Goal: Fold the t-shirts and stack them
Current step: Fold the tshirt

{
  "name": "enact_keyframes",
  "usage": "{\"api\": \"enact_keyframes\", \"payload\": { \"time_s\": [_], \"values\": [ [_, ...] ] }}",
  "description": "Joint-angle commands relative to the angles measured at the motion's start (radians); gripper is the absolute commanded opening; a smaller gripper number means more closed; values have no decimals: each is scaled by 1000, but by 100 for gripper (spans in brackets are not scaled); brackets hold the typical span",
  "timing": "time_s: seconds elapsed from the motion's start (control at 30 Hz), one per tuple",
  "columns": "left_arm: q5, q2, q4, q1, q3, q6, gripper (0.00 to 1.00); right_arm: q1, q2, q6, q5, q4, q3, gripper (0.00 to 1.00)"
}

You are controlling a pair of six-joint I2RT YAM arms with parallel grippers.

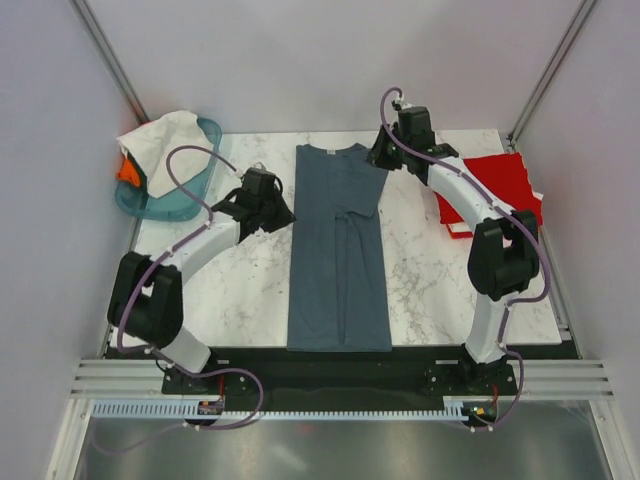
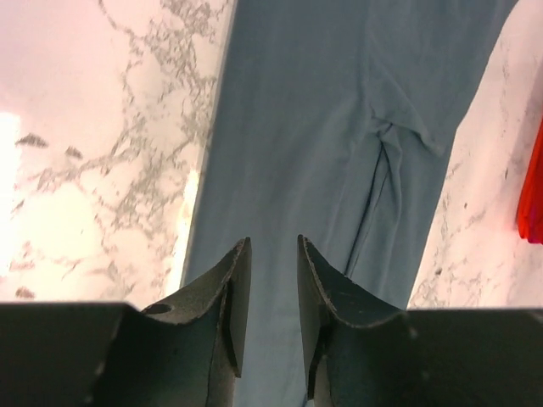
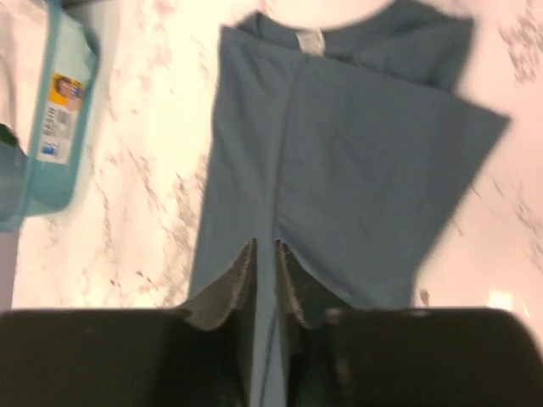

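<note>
Marble worktop (image 1: 430, 280), slate blue-grey t-shirt (image 1: 338, 250) folded lengthwise at centre, left tool (image 2: 273, 254) parted over it, right tool (image 3: 265, 250) narrowly parted

— What is seen at the tabletop's far left corner?
— A teal plastic basket (image 1: 165, 207) is set there, on white marble-patterned tabletop (image 1: 240, 290).
— Is anything carried on its wall?
— A label (image 3: 61, 119), printed yellow, white and blue, is stuck outside; its text cannot be read.
— And around?
— Pale walls (image 1: 300, 60) are seen.
</note>
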Motion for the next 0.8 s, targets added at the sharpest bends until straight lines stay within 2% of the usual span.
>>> {"api": "enact_keyframes", "payload": {
  "time_s": [0.0,0.03,0.07,0.1,0.17,0.23,0.27,0.3,0.77],
  "values": [
    [24,98,75,13,106,74,35,-7,-97,-11,29,50,-196,17],
    [29,124,82,16,128,81,34,-10,-105,-15,29,53,-219,14],
    [36,171,81,19,151,95,34,-10,-108,-21,28,53,-244,5],
    [36,196,81,22,199,98,32,-12,-106,-23,31,53,-250,1],
    [36,237,81,30,244,101,30,-12,-94,-24,40,53,-255,0],
    [36,300,76,36,310,103,23,-13,-66,-28,49,55,-244,0],
    [59,326,69,41,360,103,19,-12,-45,-26,51,53,-232,0],
    [62,369,63,44,384,100,2,-12,-34,-28,52,53,-224,0],
    [98,658,-74,64,689,89,2,-12,165,3,75,30,-110,0]
  ]
}}
